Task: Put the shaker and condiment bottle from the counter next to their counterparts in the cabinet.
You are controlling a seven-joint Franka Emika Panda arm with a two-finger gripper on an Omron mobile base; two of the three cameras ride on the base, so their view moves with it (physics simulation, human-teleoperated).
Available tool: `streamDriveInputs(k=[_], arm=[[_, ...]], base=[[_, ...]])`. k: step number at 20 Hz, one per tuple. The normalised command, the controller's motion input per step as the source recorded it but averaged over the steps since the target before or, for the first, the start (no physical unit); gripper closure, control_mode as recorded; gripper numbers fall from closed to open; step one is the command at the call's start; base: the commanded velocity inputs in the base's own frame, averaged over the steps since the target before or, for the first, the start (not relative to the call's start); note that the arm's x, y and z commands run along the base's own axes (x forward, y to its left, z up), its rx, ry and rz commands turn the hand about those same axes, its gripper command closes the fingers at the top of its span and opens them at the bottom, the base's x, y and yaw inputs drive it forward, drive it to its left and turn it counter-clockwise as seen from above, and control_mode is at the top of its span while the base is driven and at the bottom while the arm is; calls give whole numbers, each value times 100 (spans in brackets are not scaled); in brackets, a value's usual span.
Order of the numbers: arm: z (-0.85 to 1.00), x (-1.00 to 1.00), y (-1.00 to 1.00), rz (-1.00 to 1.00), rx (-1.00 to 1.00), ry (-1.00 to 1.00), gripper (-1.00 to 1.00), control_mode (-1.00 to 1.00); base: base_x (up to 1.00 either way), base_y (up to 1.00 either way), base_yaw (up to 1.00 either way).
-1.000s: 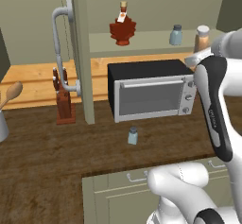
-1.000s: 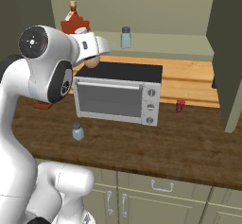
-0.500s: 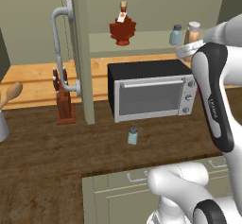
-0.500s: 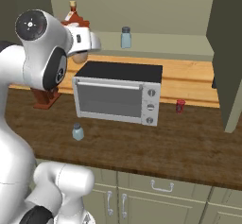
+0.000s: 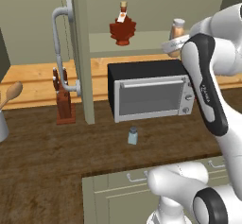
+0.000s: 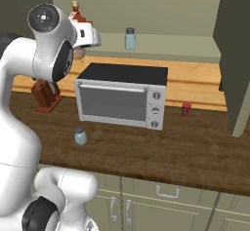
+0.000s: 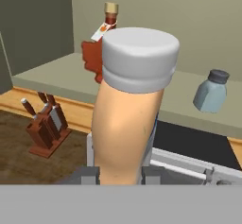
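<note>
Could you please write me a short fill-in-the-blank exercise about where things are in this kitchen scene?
1. The gripper holds the peach bottle, which has a ____ cap.
2. One small shaker stands on the counter in front of the ____.
3. The other shaker stands on the cabinet ____.
4. The dark red bottle is shaped like a maple ____.

Missing words: white; toaster oven; shelf; leaf
</note>
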Motion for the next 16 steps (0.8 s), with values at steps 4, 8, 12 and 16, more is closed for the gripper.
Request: streamDriveInputs(k=[4,8,12,16], arm=[[-1,53,30,0,0,0,100,-100],[-6,23,20,4,0,2,100,-100],[-18,30,1,4,0,0,100,-100],[-15,62,5,0,0,0,100,-100]], base=[[0,0,0],[0,0,0],[0,0,0],[0,0,0]])
